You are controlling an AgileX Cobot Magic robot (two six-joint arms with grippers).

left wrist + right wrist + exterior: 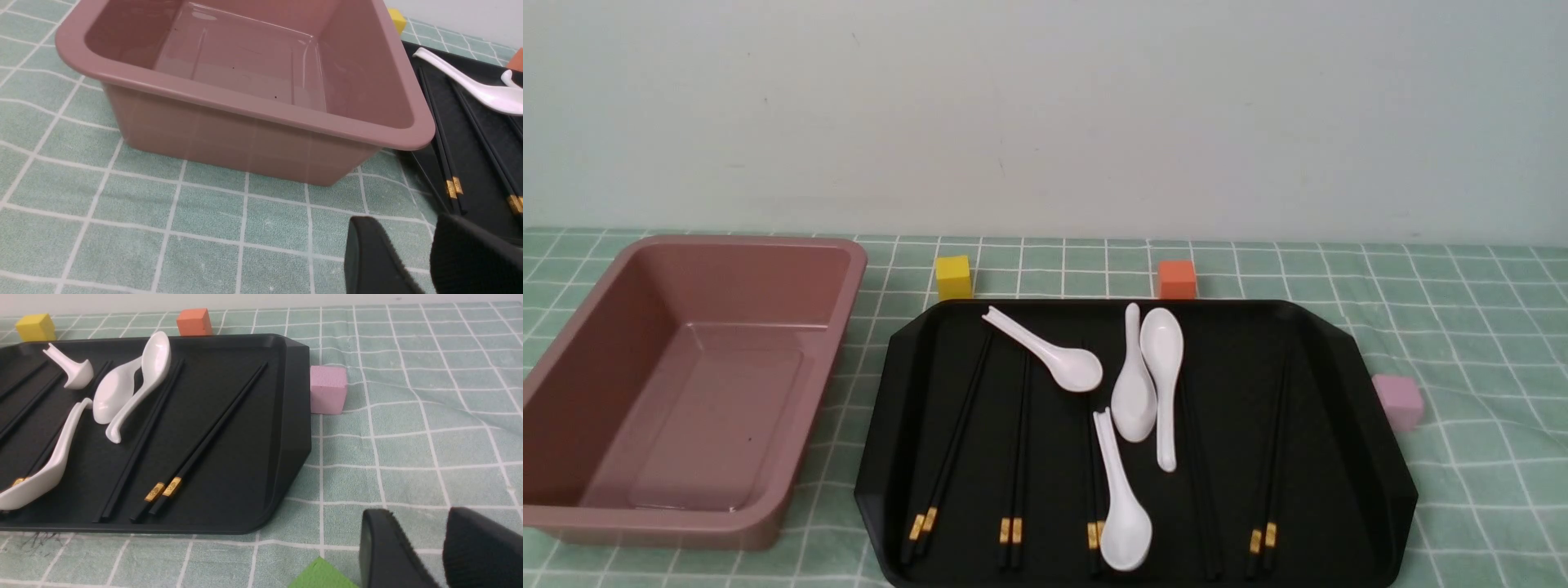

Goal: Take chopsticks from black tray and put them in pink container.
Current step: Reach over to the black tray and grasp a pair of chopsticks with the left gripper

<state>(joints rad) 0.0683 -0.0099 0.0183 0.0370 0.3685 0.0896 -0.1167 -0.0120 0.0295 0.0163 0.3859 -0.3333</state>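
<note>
Chopsticks (1018,457) are lying in pairs in the black tray (1356,425) among white spoons (1054,359); the pink container (727,242) is standing just left of the tray. Left tool (412,241) and right tool (433,539) are hanging over the table (1462,310), slightly parted, gripping nothing.

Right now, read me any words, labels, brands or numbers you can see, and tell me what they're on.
No readable text anywhere.
The gold bands on the chopsticks show faint marks, too small to read.
The black tray, pink container and white soup spoons carry none.
</note>
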